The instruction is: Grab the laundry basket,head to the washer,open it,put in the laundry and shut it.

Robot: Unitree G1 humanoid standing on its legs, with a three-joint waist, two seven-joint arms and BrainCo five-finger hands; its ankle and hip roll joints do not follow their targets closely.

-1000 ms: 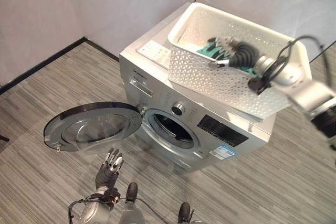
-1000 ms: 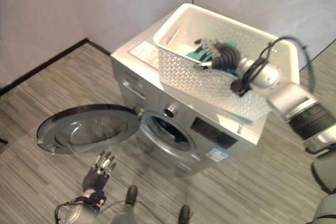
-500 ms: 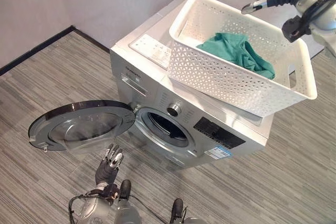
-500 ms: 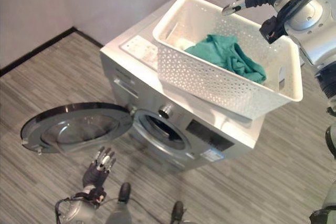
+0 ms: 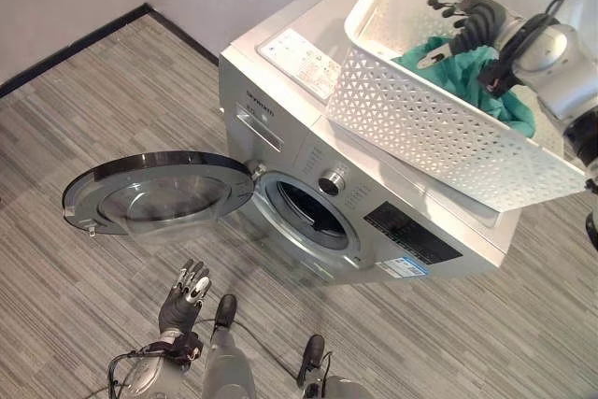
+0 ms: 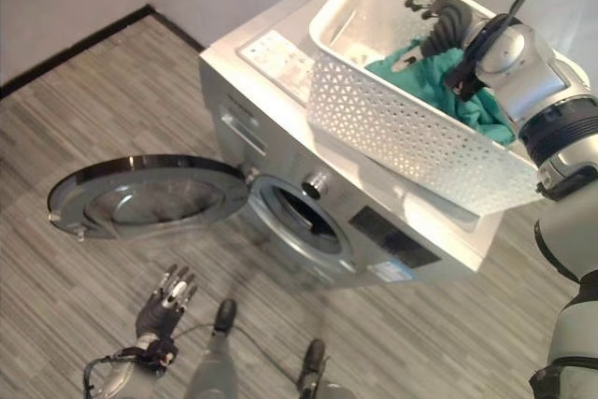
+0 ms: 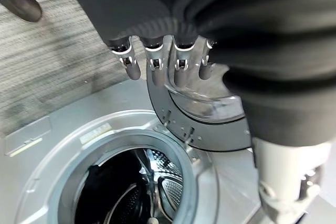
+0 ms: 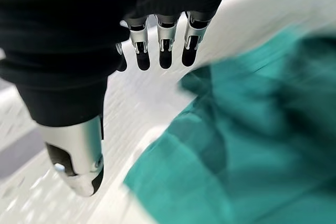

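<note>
Half a second ago the right hand (image 5: 460, 20) was up above the basket's far rim; now it has moved over the white laundry basket (image 5: 439, 123), fingers relaxed over the green laundry (image 5: 486, 81), gripping nothing.

From the left eye, the perforated plastic basket sits tilted on top of the silver washer (image 5: 308, 119), overhanging its right edge. The round glass door (image 5: 154, 193) swings wide to the left, the drum mouth (image 5: 308, 212) dark behind it. Grey striped flooring runs all around. The left hand (image 5: 185, 287) hangs low before the door, open.

Its wrist view looks past straight fingers (image 7: 157, 61) at the drum's ribbed metal (image 7: 136, 187).

The right wrist view has loosely extended fingertips (image 8: 164, 51) above soft crumpled teal cloth on the basket's pale floor.
</note>
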